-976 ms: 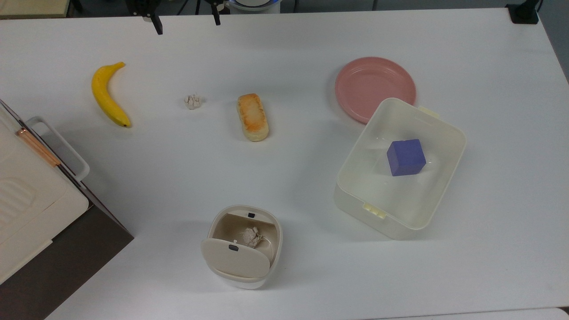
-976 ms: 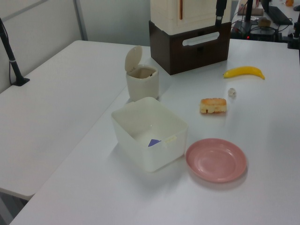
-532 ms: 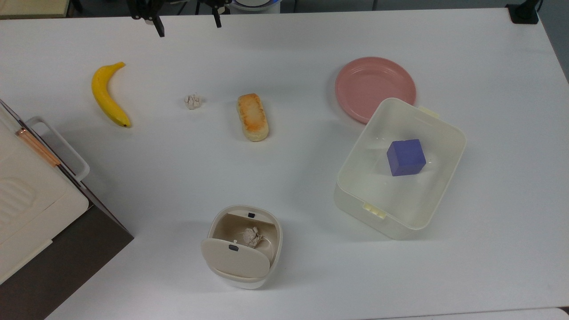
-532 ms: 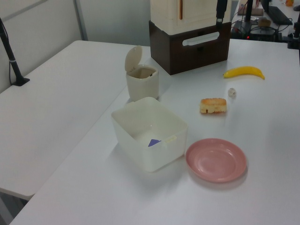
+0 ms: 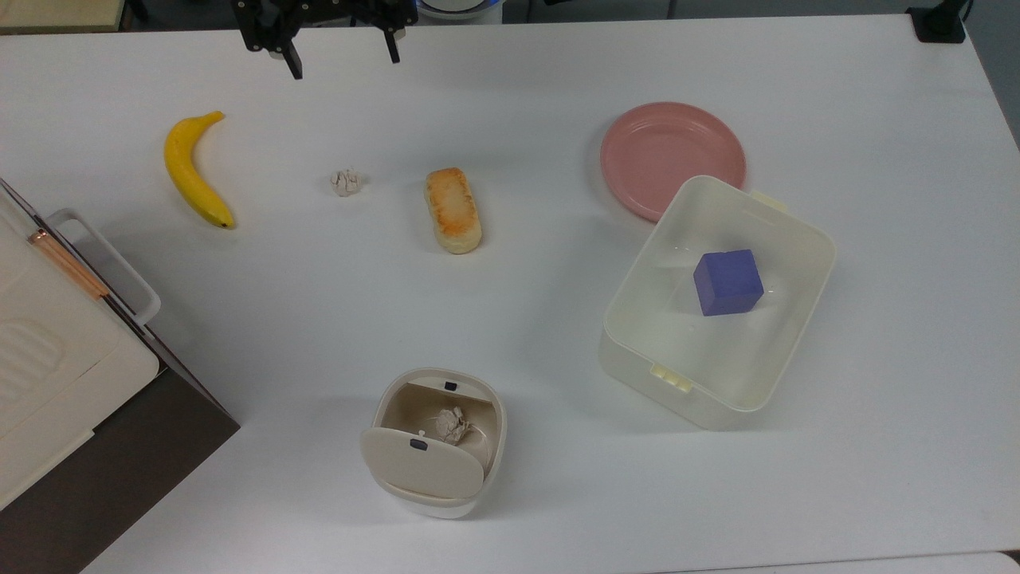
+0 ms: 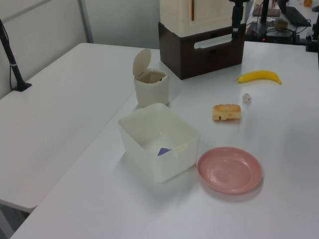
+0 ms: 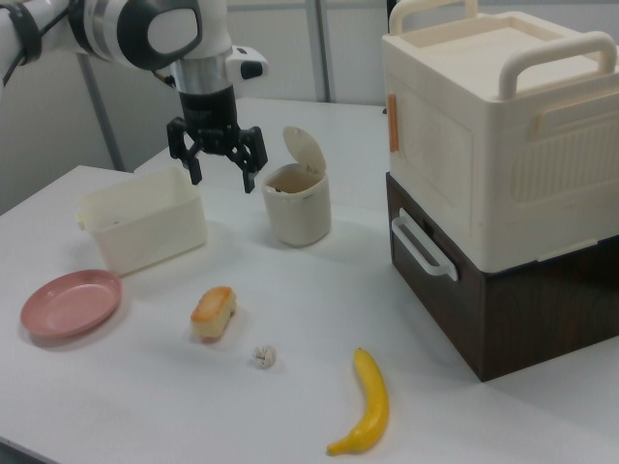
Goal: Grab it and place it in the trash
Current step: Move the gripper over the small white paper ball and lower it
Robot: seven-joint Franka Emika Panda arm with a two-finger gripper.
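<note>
The tiny off-white paper wad lies on the white table between the banana and the bread roll, and it also appears as a small wad in the two side views. My gripper hangs open at the top view's upper edge, in line with the wad but well apart from it, holding nothing. In the right view the gripper is high above the table. The trash stands with its flap lid raised, and a slightly bigger wad lies inside.
A banana and a bread roll flank the wad. A pink plate touches a cream tub holding a blue cube. A cream box on a dark base fills the top view's lower left.
The gripper has come further into the top view from its upper edge, toward the wad, still open. Nothing on the table has moved.
</note>
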